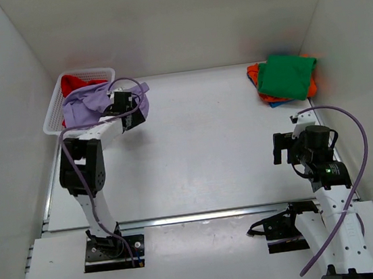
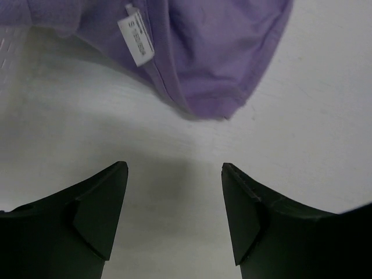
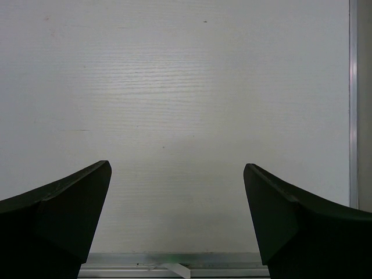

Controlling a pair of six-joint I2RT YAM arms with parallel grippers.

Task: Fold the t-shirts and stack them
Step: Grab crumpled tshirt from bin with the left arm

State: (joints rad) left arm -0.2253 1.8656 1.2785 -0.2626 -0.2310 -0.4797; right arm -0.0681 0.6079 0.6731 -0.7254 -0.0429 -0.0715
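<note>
The lavender-purple t-shirt (image 1: 83, 104) hangs crumpled over the right edge of the white mesh basket (image 1: 52, 116) and spills onto the table. In the left wrist view its hem (image 2: 215, 58) and white label (image 2: 135, 40) lie just ahead of my left gripper (image 2: 174, 166), which is open and empty over the bare table. In the top view the left gripper (image 1: 131, 112) is at the shirt's right end. A red t-shirt (image 1: 78, 80) lies in the basket. The green t-shirt (image 1: 286, 76) tops a folded stack on orange (image 1: 254, 75) and blue (image 1: 276, 103) ones. My right gripper (image 1: 283, 148) (image 3: 177, 165) is open and empty.
White walls close in the table on the left, back and right. A metal rail (image 3: 174, 259) runs along the table's near edge below the right gripper. Purple cables loop from both arms.
</note>
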